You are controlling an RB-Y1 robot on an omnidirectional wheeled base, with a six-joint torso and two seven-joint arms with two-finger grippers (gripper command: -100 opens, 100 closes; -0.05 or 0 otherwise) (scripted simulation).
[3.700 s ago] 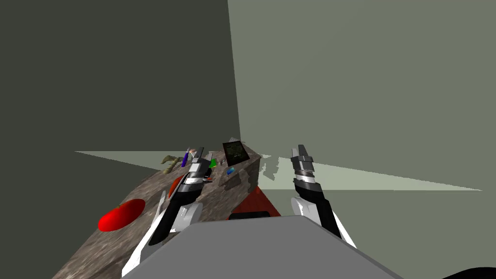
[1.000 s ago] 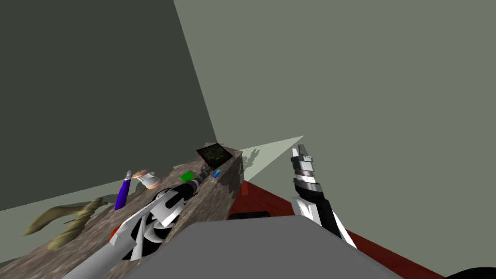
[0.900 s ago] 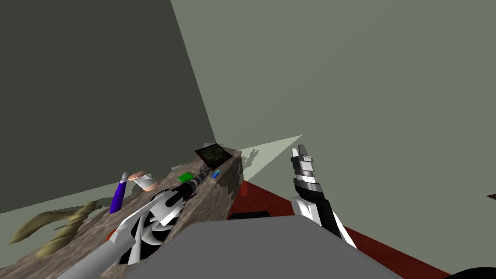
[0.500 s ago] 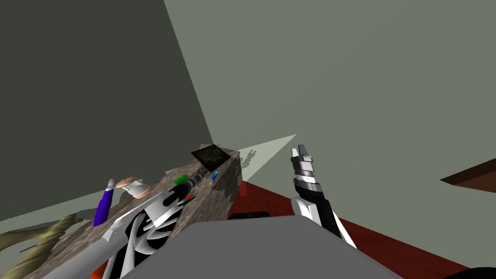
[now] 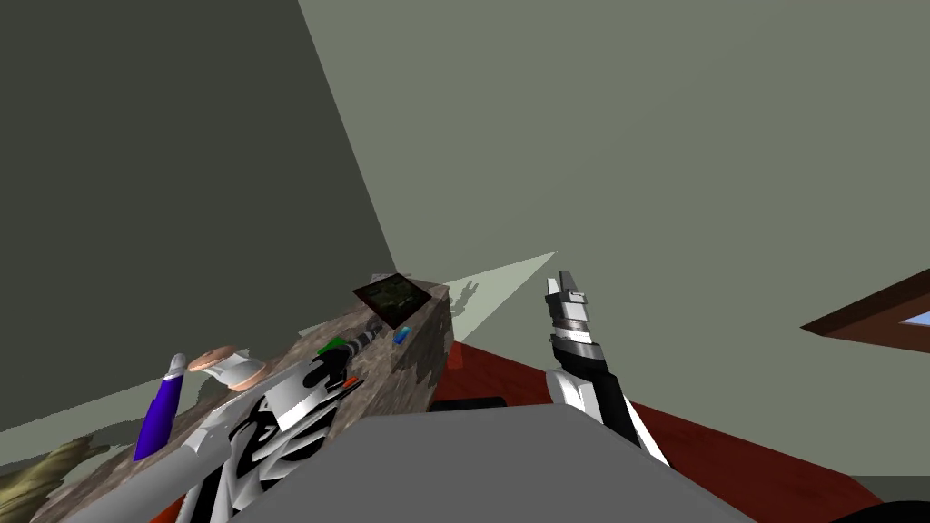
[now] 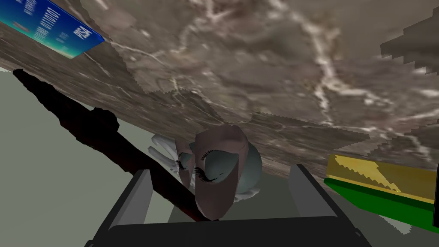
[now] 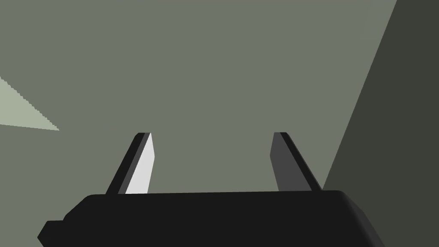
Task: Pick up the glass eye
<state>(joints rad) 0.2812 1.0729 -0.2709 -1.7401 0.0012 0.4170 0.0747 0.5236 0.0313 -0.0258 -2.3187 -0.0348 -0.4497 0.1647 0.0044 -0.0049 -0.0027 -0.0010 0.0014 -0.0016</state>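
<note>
1. Farthest left on your marbled counter is an olive, twisted thing. Next to it come a purple bottle with a grey cap and a peach-and-white object.
2. Your left arm lies along the counter toward its far end. The left gripper is low over the stone, its fingers spread wide and clamping nothing.
3. The glass eye is a grey-blue ball with a pink lid and dark lashes. It sits between those fingers at the stone's edge, with a gap to each of them.
4. A dark thin rod runs slantwise past one finger and meets the eye's lower part. You cannot tell what it is.
5. A green-and-yellow box lies just outside the other finger. A blue box lies farther along the stone, and a dark framed panel sits at the counter's far corner.
6. Your right gripper is raised over the red floor, well apart from the counter. Its fingers are spread and empty.
7. Far right, a brown frame shows on the wall.
</note>
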